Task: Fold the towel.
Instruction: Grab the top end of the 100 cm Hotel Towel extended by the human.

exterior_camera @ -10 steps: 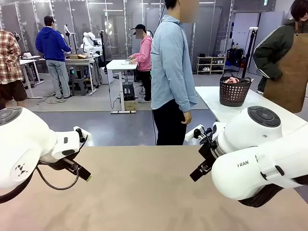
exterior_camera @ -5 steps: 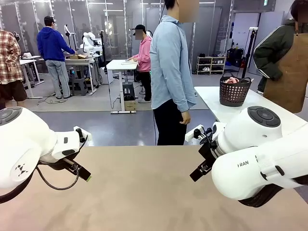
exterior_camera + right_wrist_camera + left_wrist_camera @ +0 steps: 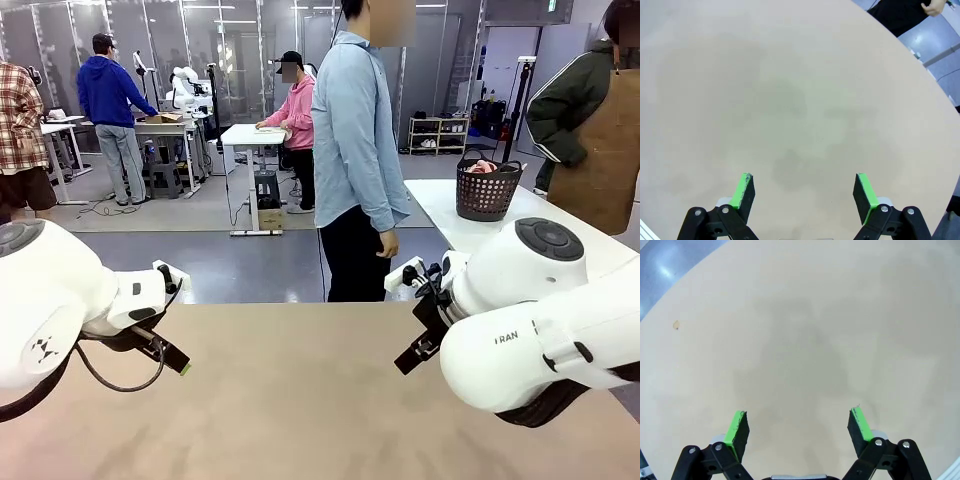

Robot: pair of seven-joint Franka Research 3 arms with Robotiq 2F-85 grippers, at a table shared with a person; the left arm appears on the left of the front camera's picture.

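Two sets of fingers stand spread wide and hold nothing. The left gripper (image 3: 800, 426) hangs over bare beige worktop (image 3: 805, 330), its green pads (image 3: 738, 426) well apart, and the right gripper (image 3: 805, 194) does likewise on its own side.

The towel (image 3: 483, 166) appears to be the salmon-pink cloth bunched in the dark basket (image 3: 487, 200). That basket stands on a separate white table (image 3: 440, 215), at about 1 o'clock from the right gripper in the front view. It is well apart from both arms and beyond the worktop's far edge. Bunched so, the towel's long axis cannot be told.

A person (image 3: 355, 150) in a light blue shirt stands at 12 o'clock, at the far edge, with a hand (image 3: 388, 243) hanging just left of that table.

By my judgement folding has not begun. The cloth must first be laid on the worktop, and the right arm is the nearer one, the left the farther.
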